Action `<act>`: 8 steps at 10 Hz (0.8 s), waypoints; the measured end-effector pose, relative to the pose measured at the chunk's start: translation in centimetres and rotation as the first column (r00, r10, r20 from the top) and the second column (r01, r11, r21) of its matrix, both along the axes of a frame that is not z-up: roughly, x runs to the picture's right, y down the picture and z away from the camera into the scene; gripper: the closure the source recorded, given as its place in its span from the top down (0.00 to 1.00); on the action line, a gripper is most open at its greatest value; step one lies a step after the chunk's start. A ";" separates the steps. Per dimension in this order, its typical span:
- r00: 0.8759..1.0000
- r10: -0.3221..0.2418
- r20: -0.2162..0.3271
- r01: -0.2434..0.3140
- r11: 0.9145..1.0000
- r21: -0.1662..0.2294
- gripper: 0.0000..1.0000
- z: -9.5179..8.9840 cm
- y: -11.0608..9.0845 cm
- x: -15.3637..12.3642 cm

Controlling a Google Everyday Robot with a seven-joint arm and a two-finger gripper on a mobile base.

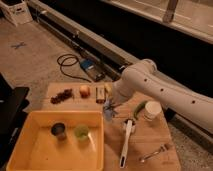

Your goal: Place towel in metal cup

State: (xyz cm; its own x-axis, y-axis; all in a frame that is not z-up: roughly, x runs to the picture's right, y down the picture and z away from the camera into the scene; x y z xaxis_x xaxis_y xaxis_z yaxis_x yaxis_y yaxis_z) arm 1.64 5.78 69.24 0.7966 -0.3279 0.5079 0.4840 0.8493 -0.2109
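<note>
A small bluish towel [109, 115] hangs from my gripper [109, 109], just above the right rim of the yellow bin [30, 150]. The gripper is shut on the towel. The dark metal cup [59, 131] stands upright inside the bin, to the lower left of the gripper, with a green cup [81, 132] beside it on the right. My white arm [150, 85] reaches in from the right.
On the wooden table [150, 135] lie dark red grapes [61, 96], an apple [85, 91], a brown bar [100, 94], a white cup [152, 110], a white-handled brush [127, 142] and a metal fork [155, 152]. A blue device with a cable [87, 67] lies on the floor behind.
</note>
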 end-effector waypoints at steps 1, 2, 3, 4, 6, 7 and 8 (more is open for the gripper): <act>0.998 -0.036 0.054 0.036 0.999 0.011 0.00 -0.7 -0.3 -3.1; 0.994 -0.061 0.091 0.060 0.998 0.016 0.00 -1.0 -0.3 -5.2; 0.985 -0.097 0.141 0.095 0.995 0.023 0.00 -1.5 -0.2 -8.1; 0.972 -0.139 0.190 0.136 0.990 0.030 0.00 -2.0 0.1 -11.1; 0.943 -0.210 0.257 0.206 0.978 0.042 0.00 -2.6 1.0 -15.5; 0.913 -0.274 0.301 0.270 0.961 0.056 0.00 -3.2 2.0 -18.6; 0.887 -0.323 0.330 0.318 0.946 0.070 0.00 -3.6 2.9 -20.5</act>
